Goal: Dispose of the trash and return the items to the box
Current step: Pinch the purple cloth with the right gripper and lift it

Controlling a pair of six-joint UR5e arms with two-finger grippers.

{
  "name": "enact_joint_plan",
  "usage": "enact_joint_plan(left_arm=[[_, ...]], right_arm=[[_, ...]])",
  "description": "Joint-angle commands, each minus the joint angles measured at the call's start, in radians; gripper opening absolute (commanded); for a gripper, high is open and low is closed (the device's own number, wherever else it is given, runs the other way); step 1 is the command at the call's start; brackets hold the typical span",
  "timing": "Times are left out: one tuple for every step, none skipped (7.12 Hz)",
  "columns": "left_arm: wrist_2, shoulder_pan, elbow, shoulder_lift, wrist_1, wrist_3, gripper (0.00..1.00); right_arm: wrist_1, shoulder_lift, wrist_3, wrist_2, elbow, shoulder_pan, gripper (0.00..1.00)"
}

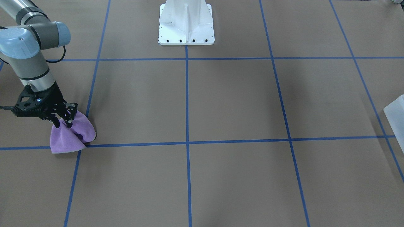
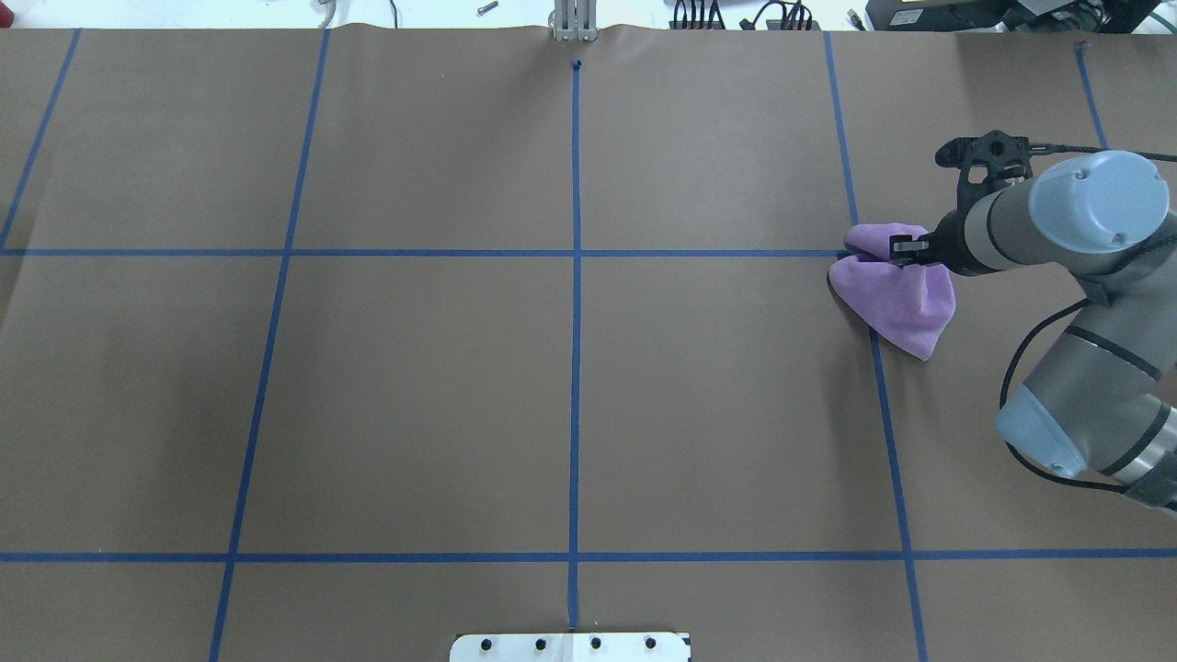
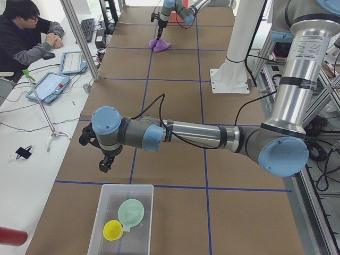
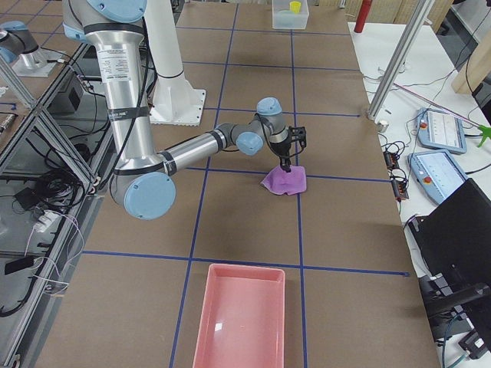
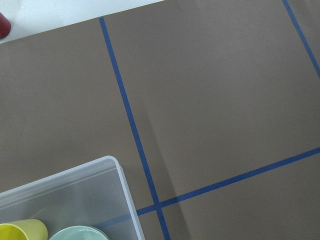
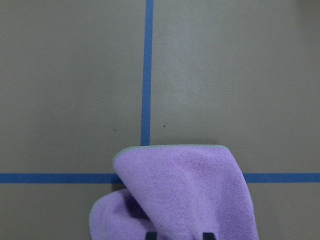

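Observation:
A purple cloth (image 1: 71, 138) lies bunched on the brown table at a blue tape crossing. It also shows in the overhead view (image 2: 897, 299), the right side view (image 4: 284, 182) and the right wrist view (image 6: 185, 190). My right gripper (image 1: 64, 121) points down and is closing on the cloth's raised fold. A clear plastic box (image 3: 106, 191) holds a yellow cup (image 3: 112, 230) and a pale green bowl (image 3: 130, 211). My left gripper (image 3: 105, 163) hangs just beyond the box's far rim. I cannot tell whether it is open or shut.
A pink tray (image 4: 238, 322) sits empty at the table's end on my right. The white robot base (image 1: 186, 25) stands at the table's middle edge. An operator (image 3: 26, 32) sits at a side desk with tablets. A red object (image 3: 10, 236) lies beside the box.

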Motion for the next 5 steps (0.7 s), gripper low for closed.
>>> enact_joint_plan(left_arm=[[0.000,0.003,0.000,0.000,0.000,-0.010,0.99],[-0.002,0.004,0.000,0.000,0.000,-0.010,0.99],[-0.002,0.003,0.000,0.000,0.000,-0.011,0.99],[0.001,0.004,0.004,0.000,0.014,-0.013,0.99],[0.020,0.006,0.000,-0.003,0.070,-0.010,0.99]], right_arm=[[-0.001,-0.003,0.003,0.003,0.013,0.005,0.00],[-0.014,0.003,0.011,0.009,0.048,0.012,0.00],[-0.046,0.003,0.011,0.039,0.099,0.050,0.00],[-0.149,0.004,-0.008,0.120,0.164,0.115,0.00],[-0.203,0.001,-0.052,0.162,0.205,0.163,0.00]])
